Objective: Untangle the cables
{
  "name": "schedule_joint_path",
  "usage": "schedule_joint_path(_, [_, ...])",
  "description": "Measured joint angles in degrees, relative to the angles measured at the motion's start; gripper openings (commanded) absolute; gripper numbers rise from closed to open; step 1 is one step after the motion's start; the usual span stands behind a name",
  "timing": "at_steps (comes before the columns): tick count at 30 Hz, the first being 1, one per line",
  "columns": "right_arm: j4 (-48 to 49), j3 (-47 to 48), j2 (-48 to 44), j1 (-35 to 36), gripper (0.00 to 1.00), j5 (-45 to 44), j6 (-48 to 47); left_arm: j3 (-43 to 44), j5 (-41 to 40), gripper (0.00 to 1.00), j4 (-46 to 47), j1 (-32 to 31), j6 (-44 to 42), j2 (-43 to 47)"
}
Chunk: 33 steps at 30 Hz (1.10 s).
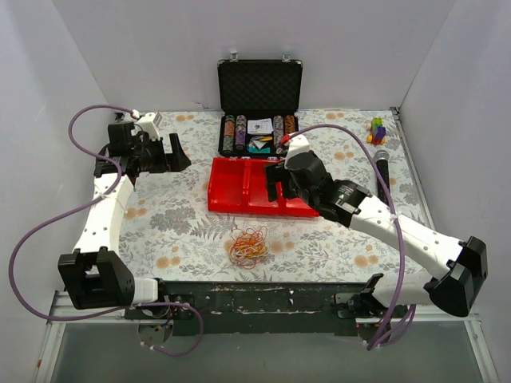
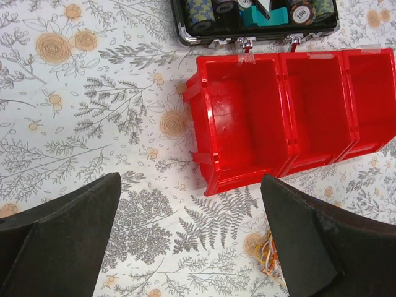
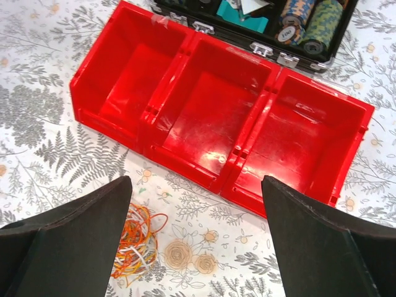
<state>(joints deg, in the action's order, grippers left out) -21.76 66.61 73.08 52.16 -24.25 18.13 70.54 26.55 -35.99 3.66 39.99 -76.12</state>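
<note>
Starting at the left hand (image 2: 190,179): spread wide, gripping nothing, held high over the bench (image 1: 184,231) off the left end of the red tray (image 1: 227,183). Likewise the right hand (image 3: 197,180): fully spread, empty, hanging above the tray's near edge. Down on the bench, just in front of the tray and between the two arms: the cables (image 1: 248,243), a loose knot of thin orange, yellow and reddish loops, touched by neither hand. Probably the opening step, with the reach not yet begun. Next calls for lowering both hands onto the red tray, the left at its left end and the right at its near edge. Hard to give the bundle a heading: roughly round from above, perhaps slightly longer near to far, no free end clearly pointing anywhere.
</note>
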Motion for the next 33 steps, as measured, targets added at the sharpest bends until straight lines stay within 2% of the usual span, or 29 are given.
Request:
schedule_joint_path(7, [2.7, -3.4, -1.2, 1.1, 0.95, 2.9, -0.4, -0.8, 0.4, 0.98, -0.1, 0.0, 0.2, 0.0])
schedule_joint_path(9, [2.7, -4.3, -1.3, 1.5, 0.94, 3.5, -0.6, -1.0, 1.1, 0.94, 0.0, 0.0, 0.0, 0.0])
schedule_joint_path(11, [2.6, -4.9, -1.2, 2.3, 0.87, 3.6, -1.3, -1.6, 1.9, 0.91, 0.0, 0.0, -0.3, 0.0])
schedule_joint_path(15, [3.0, -5.0, 0.2, 6.3, 0.67, 2.6, -2.3, -3.8, 3.8, 0.86, -0.1, -0.1, -1.2, 0.0])
schedule_joint_path(19, [4.5, -5.9, 4.6, 11.0, 0.59, 1.2, -2.3, -6.1, 4.5, 0.80, 0.1, -1.1, -2.5, 0.0])
schedule_joint_path(25, [6.0, -8.8, 10.4, 14.4, 0.57, 1.0, -1.8, -9.8, 4.4, 0.75, 0.5, -5.2, -5.0, -0.4])
schedule_joint_path(30, [7.8, -9.9, 11.5, 14.4, 0.57, 0.8, -1.0, -11.9, 4.9, 0.75, 0.6, -9.8, -6.8, -0.5])
schedule_joint_path(33, [9.0, -11.0, 11.5, 14.4, 0.57, 0.7, -0.2, -12.9, 5.7, 0.78, 0.5, -12.2, -7.5, -0.5])
